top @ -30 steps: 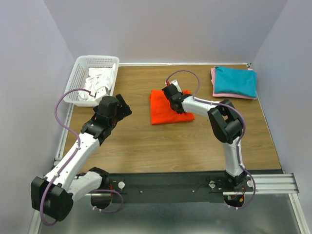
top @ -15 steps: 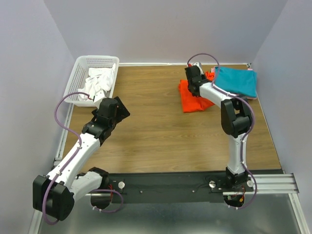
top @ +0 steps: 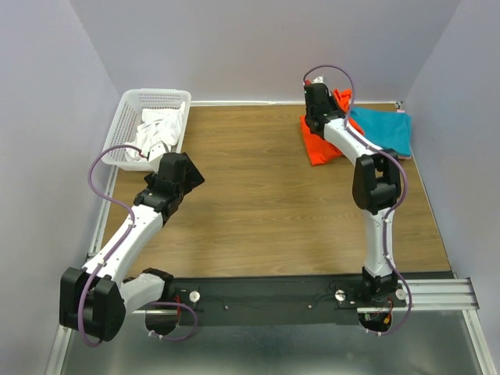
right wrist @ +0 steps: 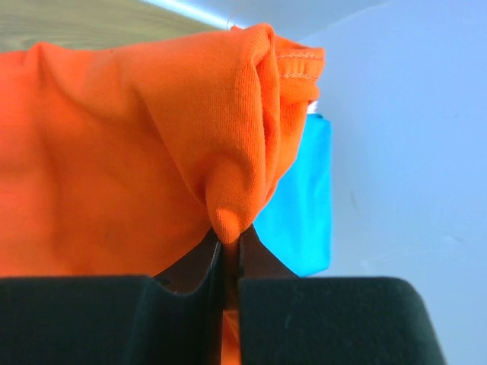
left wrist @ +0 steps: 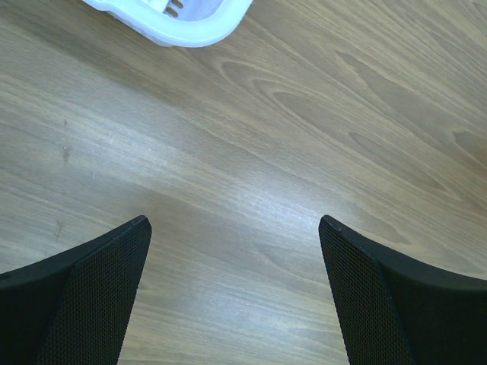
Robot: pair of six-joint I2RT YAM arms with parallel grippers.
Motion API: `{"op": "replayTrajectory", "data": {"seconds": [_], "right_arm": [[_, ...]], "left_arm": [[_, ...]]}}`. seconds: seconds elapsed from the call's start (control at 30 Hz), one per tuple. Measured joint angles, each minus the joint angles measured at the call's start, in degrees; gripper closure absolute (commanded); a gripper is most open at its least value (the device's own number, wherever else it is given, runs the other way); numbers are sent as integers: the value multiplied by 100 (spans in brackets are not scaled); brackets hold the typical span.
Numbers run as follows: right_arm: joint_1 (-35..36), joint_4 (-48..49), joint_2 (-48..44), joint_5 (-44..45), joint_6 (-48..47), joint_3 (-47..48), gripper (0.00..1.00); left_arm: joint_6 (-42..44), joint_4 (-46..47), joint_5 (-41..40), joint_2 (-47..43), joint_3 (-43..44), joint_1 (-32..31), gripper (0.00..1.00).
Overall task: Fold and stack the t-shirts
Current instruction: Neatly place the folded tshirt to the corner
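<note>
My right gripper (top: 319, 111) is shut on the bright orange-red t-shirt (top: 320, 144) and holds it lifted at the back of the table, just left of the folded teal t-shirt (top: 383, 129). In the right wrist view the orange-red t-shirt (right wrist: 137, 167) bunches out of my closed jaws, with the teal t-shirt (right wrist: 304, 205) behind it. The pink shirt under the teal one is barely visible. White t-shirts (top: 158, 131) lie in the mesh basket (top: 133, 105). My left gripper (left wrist: 234, 228) is open and empty above bare wood, near the basket's corner (left wrist: 190, 23).
The basket stands at the back left corner against the left wall. Grey walls close the table on three sides. The arms' black rail runs along the near edge (top: 273, 297).
My right gripper has carried the orange-red t-shirt from the table's middle to the back right, up beside the teal shirt. The left arm has barely moved.
</note>
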Motion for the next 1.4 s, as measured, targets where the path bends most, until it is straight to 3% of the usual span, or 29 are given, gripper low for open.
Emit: {"op": "replayTrajectory", "data": {"seconds": [1.4], "right_arm": [[-409,39,-391,389,-234,1484,99]], "left_arm": [[0,48,-2,-247,4,125,2]]}}
